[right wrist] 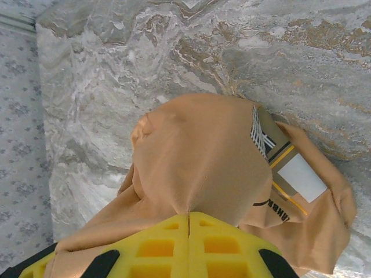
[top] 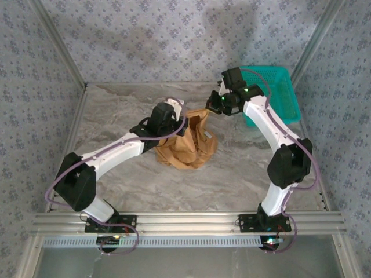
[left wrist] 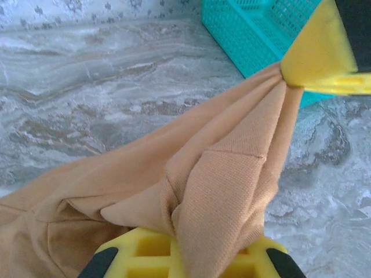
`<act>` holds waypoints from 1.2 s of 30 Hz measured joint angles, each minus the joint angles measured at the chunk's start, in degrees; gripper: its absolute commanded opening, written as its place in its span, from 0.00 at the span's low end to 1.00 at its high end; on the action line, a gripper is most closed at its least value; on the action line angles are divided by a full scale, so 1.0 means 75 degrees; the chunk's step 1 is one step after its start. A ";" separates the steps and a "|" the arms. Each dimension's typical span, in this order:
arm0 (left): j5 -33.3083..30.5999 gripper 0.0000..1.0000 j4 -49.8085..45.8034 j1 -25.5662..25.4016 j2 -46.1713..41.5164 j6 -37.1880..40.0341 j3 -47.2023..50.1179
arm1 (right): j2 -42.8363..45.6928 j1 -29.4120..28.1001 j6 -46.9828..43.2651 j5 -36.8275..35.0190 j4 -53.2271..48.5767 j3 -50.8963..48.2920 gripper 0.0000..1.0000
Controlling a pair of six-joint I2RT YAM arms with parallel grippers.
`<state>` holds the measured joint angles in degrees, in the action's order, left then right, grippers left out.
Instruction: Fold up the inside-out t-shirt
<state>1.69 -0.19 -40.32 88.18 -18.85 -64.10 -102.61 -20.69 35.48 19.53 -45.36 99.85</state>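
As patterned walls (top: 174, 35) surround it, marbled tabletop (top: 110, 110) bears the t-shirt (top: 191, 150).

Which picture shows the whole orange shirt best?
The top external view: the whole t-shirt fits in, bunched up. The left wrist view is close on stretched folds; the right wrist view, close on a bulge with labels.

Caramel-orange t-shirt (top: 188, 147), teal mesh basket (top: 282, 87), grey-white marbled table (top: 232, 176), pale floral-print walls (top: 145, 35)

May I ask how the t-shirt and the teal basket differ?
The t-shirt is caramel, soft and bunched mid-table; the basket is teal, rigid mesh, in the far right corner. The left gripper and right gripper pinch the t-shirt; neither holds the basket. Both sit on the table.
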 measured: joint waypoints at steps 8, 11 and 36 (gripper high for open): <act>0.1297 0.00 0.0484 0.0653 -0.0504 -0.1195 0.0434 | -0.0565 -0.0047 -0.0921 -0.0781 -0.0443 0.0012 0.51; 0.1588 0.00 0.0772 0.0921 -0.0542 -0.1530 0.0571 | 0.0175 -0.0458 -0.0965 -0.1113 -0.0300 -0.1408 0.51; 0.2311 0.00 0.0280 0.2299 -0.1647 -0.1990 0.1201 | -0.1090 -0.1166 -0.0743 -0.1364 0.0825 -0.1332 0.00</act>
<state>19.03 1.91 -23.07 75.83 -33.78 -55.09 -110.78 -29.43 29.91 9.30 -39.18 89.86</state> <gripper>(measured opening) 0.049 0.049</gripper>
